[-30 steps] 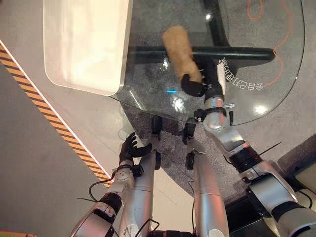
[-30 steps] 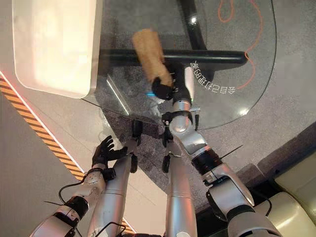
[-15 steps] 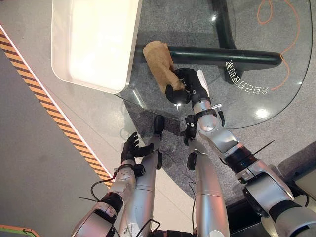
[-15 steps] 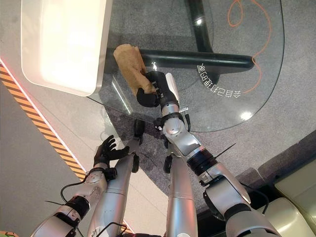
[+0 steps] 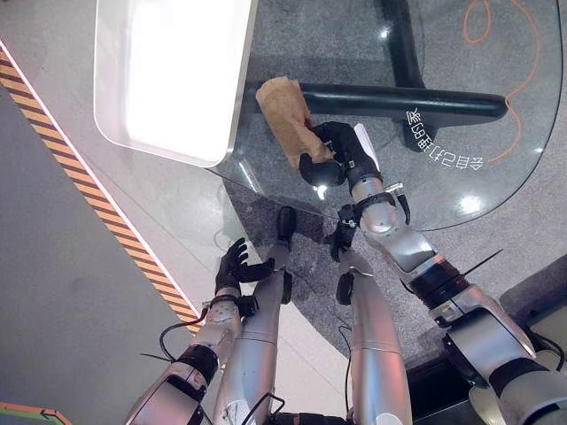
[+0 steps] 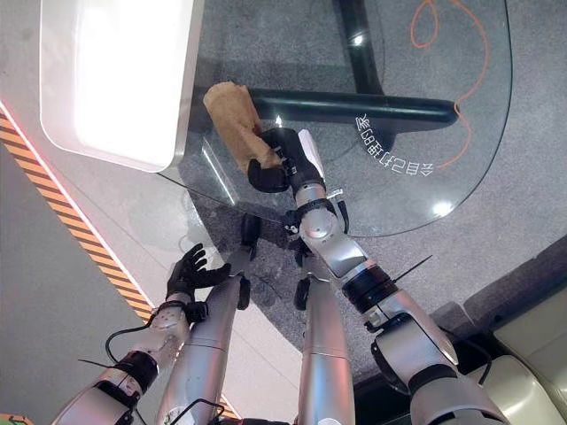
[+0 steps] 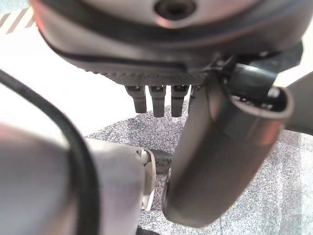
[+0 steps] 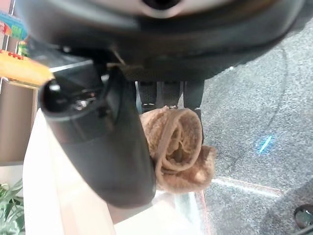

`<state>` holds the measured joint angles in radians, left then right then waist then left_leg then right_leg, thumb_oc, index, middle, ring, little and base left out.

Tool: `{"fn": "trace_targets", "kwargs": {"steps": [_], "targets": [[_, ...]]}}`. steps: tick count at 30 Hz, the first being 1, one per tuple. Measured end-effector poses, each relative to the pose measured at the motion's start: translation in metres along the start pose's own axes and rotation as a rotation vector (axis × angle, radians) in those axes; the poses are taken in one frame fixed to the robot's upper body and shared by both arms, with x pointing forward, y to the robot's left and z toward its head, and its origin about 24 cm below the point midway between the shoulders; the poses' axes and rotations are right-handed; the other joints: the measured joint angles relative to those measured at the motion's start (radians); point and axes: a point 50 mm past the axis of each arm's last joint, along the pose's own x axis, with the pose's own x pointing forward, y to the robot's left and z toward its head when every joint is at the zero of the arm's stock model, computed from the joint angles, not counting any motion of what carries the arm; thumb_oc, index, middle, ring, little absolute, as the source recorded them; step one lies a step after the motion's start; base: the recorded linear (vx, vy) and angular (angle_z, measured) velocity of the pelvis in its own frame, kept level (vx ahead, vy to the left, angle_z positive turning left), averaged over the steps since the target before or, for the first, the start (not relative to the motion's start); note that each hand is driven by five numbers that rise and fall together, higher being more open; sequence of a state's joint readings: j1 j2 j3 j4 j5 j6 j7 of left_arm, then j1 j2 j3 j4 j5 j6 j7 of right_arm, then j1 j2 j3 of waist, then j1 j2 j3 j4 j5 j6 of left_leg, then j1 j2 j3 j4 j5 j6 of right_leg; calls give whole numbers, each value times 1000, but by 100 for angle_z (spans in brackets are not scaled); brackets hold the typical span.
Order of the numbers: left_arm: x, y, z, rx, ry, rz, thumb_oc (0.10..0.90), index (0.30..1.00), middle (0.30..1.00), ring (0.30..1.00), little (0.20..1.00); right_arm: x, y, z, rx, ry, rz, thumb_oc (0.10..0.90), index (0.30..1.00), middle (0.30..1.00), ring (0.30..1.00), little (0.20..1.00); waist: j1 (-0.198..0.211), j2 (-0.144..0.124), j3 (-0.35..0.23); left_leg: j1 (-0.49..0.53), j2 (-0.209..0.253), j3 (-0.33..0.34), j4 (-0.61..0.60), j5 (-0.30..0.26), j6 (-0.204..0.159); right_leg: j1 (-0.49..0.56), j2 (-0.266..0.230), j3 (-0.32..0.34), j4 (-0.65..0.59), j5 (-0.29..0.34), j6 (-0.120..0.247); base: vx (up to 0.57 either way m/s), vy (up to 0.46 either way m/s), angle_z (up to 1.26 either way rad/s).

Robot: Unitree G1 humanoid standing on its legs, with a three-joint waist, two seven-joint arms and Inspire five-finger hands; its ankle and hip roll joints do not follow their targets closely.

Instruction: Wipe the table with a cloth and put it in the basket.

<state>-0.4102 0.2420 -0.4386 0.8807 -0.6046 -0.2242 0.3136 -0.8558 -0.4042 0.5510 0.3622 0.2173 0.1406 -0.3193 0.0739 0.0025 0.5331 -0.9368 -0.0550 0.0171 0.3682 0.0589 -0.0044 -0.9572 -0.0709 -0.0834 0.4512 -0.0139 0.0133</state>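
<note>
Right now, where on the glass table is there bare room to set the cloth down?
The glass table is bare on the robot's right, past the right hand. It is tight on the left, where the cloth is held beside the white tray.

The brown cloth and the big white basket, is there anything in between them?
Nothing: in the left eye view only bare clear glass table separates the crumpled brown cloth, held by the right hand, from the white rounded basket.

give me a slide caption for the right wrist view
Right hand shut on a bunched tan cloth above the glass table.
</note>
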Motion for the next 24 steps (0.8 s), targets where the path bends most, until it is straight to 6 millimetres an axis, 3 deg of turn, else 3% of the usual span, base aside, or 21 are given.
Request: {"fn": "trace_targets", "kwargs": {"steps": [11, 17, 24], "targets": [[0, 2, 2, 1, -10, -2, 800, 900, 900, 900, 900, 0, -10, 2, -161, -42, -63, 100, 300, 300, 300, 200, 3, -1, 0, -9, 0, 1, 17, -2, 5, -4, 2, 2, 6, 4, -3, 0, -19, 0], [1, 8, 5, 10, -25, 10, 800, 900, 900, 900, 900, 3, -30, 4, -256, -58, -162, 100, 300, 300, 300, 200, 1, -5, 0, -27, -1, 3, 45, -10, 15, -10, 6, 6, -1, 8, 6, -7, -36, -3], [-2, 29, -3, 42, -7, 45, 800, 900, 900, 900, 900, 3, -50, 3, -281, -59, -291, 100, 300, 300, 300, 200, -2, -38, 6, -32, -6, 26, 52, -14, 21, -18, 2, 32, -4, 15, 14, -6, -21, -5]]}}
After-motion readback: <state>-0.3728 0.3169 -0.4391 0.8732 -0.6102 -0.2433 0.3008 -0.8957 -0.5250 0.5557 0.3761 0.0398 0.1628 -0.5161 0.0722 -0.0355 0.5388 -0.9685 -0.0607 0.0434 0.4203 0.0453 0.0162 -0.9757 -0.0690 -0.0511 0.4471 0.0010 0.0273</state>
